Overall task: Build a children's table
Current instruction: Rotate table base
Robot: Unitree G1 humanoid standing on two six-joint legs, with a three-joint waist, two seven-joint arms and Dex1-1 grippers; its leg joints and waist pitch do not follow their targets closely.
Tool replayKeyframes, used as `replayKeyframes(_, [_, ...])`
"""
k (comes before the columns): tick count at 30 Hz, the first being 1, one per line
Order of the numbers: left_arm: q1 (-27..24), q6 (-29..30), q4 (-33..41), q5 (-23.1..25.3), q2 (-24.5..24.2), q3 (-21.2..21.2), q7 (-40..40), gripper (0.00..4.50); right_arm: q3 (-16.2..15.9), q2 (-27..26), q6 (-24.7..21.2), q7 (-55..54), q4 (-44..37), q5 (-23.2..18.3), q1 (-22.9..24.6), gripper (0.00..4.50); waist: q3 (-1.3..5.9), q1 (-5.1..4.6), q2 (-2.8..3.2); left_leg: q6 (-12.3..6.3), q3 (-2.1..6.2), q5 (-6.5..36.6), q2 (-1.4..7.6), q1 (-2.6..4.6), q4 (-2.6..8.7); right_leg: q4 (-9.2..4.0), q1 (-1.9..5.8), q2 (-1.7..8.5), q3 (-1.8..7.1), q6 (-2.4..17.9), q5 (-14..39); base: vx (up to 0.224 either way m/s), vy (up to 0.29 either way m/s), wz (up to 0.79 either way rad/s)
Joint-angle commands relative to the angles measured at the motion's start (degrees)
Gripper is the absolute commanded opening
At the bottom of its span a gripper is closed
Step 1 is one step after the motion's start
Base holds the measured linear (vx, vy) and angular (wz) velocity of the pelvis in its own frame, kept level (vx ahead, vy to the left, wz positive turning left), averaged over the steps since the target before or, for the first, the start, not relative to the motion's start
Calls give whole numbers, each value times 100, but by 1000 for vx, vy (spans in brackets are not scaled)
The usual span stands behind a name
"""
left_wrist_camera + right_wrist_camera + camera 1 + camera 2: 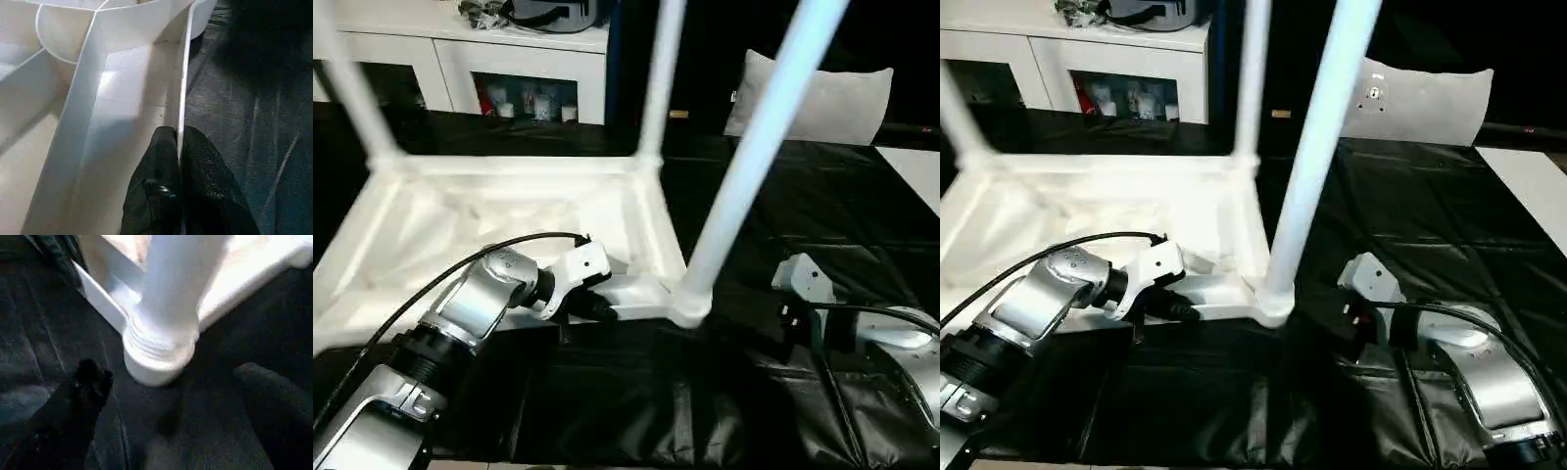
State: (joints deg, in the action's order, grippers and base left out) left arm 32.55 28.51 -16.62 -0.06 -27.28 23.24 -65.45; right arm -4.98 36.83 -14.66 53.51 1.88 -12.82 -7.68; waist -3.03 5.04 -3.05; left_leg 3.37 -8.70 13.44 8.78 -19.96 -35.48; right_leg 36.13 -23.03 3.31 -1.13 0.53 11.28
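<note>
The white tabletop lies underside up on a black sheet, its ribs showing. Three white legs stand up from its corners: the near right leg, the far right leg and the far left leg. My left gripper is shut on the thin near rim of the tabletop, close to the near right corner. My right gripper stands open low over the sheet, just to the right of the near right corner socket. It touches neither the socket nor the leg. The leg's threaded foot sits in that socket.
Behind the tabletop stands a white cabinet with glass doors. A grey pillow leans at the back right. The black sheet spreads to the right, ending at a white surface. A black cable runs along my left forearm.
</note>
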Motion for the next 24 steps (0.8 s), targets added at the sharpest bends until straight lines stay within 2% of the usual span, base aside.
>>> replayKeyframes(1, [-106, 131, 69, -72, -70, -168, 83, 4, 219, 10, 228, -55, 263, -11, -38, 450, 293, 61, 48, -272, 104, 666, 377, -25, 475, -475, 302, 517, 231, 1369, 1230, 0, 0, 0])
replayKeyframes(3, [-103, 111, 76, -93, -52, -217, 117, 4, 244, 12, 229, -85, 237, -15, -6, 450, 296, 63, 16, -300, 99, 613, 370, -28, 473, -459, 315, 496, 226, 1380, 1092, 0, 0, 0])
replayKeyframes(5, [-92, -203, 51, -174, 26, -325, 138, 4, 277, 20, 216, -106, 191, -16, 36, 450, 294, 71, 32, -344, 99, 573, 370, -31, 468, -459, 317, 495, 226, 1396, 1008, 0, 0, 0])
replayKeyframes(8, [-185, -1239, -5, -295, 25, -348, -105, 4, 291, 36, 215, -90, 168, -19, 76, 450, 304, 70, 18, -395, 99, 562, 375, -39, 467, -459, 325, 499, 223, 1379, 986, 0, 0, 0])
replayKeyframes(11, [-178, -1638, -200, -189, 58, -302, -6, 4, 281, 38, 258, -17, 195, -75, 86, 450, 303, 82, 38, -419, 100, 560, 393, -25, 475, -444, 309, 499, 217, 1414, 845, 0, 0, 0])
replayKeyframes(12, [-173, -1706, -238, -173, 67, -291, -2, 4, 278, 35, 280, -5, 209, -87, 85, 450, 301, 89, 36, -419, 98, 571, 394, -21, 474, -448, 306, 501, 217, 1418, 856, 0, 0, 0])
replayKeyframes(13, [-153, -1768, -355, -154, 129, -310, 76, 4, 257, -16, 561, 14, 399, -41, 202, 450, 291, 100, 40, -403, 90, 645, 400, -18, 475, -465, 296, 519, 223, 1401, 987, 0, 0, 0])
replayKeyframes(16, [-92, -1799, -510, -164, 201, -360, 127, 4, 259, -92, 892, 54, 737, 24, 267, 450, 279, 131, 29, -362, 74, 781, 387, -12, 476, -503, 280, 526, 231, 1342, 1322, 0, 0, 0])
replayKeyframes(17, [-59, -1828, -587, -185, 226, -389, 106, 29, 268, -125, 1049, 72, 905, 58, 286, 450, 276, 147, 47, -340, 83, 795, 386, -19, 487, -504, 291, 528, 230, 1325, 1422, 0, 0, 0])
replayKeyframes(18, [-30, -1839, -647, -227, 255, -435, 86, 29, 273, -155, 1160, 81, 1019, 79, 308, 450, 280, 152, 42, -339, 77, 793, 389, -18, 483, -511, 283, 529, 232, 1313, 1437, 0, 0, 0])
replayKeyframes(19, [-10, -1905, -722, -258, 277, -467, 71, 29, 274, -179, 1194, 82, 1044, 83, 326, 450, 284, 166, 49, -334, 71, 809, 375, -15, 476, -513, 278, 521, 224, 1327, 1438, 0, 0, 0])
replayKeyframes(21, [-7, -2030, -800, -237, 292, -464, 75, 62, 250, -215, 1066, 74, 879, 31, 343, 450, 283, 166, 45, -350, 93, 775, 394, -35, 497, -487, 295, 511, 218, 1330, 1285, 0, 0, 0])
replayKeyframes(24, [28, -2130, -913, -216, 353, -461, 82, 66, 218, -232, 1007, 40, 724, -10, 353, 450, 288, 168, 50, -393, 93, 718, 401, -25, 494, -473, 292, 512, 223, 1320, 1120, 0, 0, 0])
